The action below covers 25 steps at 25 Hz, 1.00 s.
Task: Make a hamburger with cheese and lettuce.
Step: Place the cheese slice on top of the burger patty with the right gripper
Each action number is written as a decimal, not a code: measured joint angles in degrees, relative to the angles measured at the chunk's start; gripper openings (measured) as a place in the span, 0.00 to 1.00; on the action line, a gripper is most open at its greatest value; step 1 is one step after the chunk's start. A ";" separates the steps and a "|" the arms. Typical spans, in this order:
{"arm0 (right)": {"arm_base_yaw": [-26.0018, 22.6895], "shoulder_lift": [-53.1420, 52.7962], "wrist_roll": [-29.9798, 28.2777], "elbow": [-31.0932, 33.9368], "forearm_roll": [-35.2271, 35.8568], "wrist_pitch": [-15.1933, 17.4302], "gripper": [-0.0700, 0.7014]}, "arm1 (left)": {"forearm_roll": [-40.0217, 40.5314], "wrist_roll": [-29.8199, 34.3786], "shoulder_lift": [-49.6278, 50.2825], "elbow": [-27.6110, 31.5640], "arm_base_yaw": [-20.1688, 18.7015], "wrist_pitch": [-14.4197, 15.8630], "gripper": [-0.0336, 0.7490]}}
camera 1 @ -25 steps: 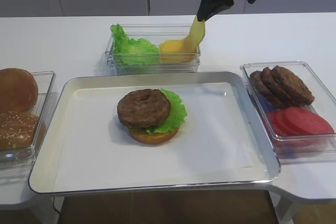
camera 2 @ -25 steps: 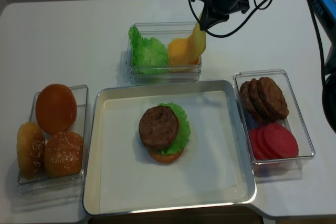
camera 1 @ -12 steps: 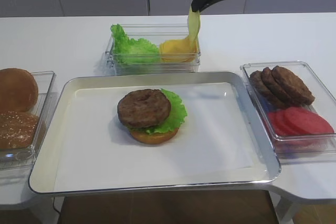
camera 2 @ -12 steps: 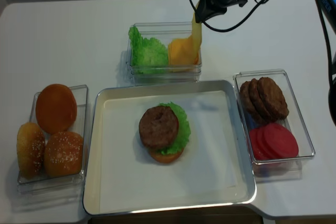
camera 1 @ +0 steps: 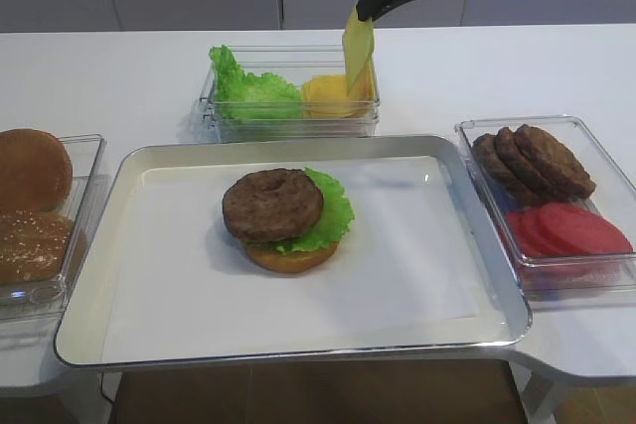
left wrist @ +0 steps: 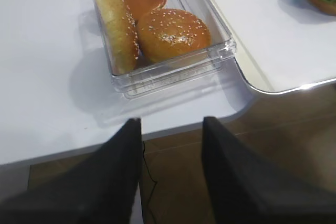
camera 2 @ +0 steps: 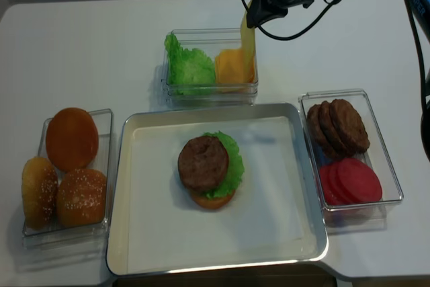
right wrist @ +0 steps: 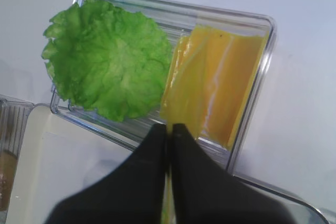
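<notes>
Right end effector (camera 1: pixel 366 9) clamps one corner of the thin yellow cheese slice (camera 1: pixel 357 48); the floppy slice may slip or fold in transit.

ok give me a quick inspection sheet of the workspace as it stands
surface: white table; metal tray at centre, lined in white.
job's things: hamburger on the tray, patty on top, no cheese on it yet. One cheese slice hangs above the clear box of lettuce and more cheese.
clutter: bun box on the left; box of patties and red slices on the right.
grippers: right gripper fingers shut on the cheese slice; left gripper open, off the table edge near the buns, holding nothing.
cables: black cables loop off the right arm.
surroundings: grey wall panels behind.
</notes>
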 joint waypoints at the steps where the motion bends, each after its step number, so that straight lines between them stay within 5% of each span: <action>1: 0.00 -0.09 0.00 0.00 0.00 0.02 0.14 | 0.00 0.00 0.00 0.00 0.00 0.00 0.41; 25: 4.75 -7.40 -0.22 0.00 -0.99 0.59 0.14 | 0.00 0.00 0.00 0.00 0.00 0.00 0.41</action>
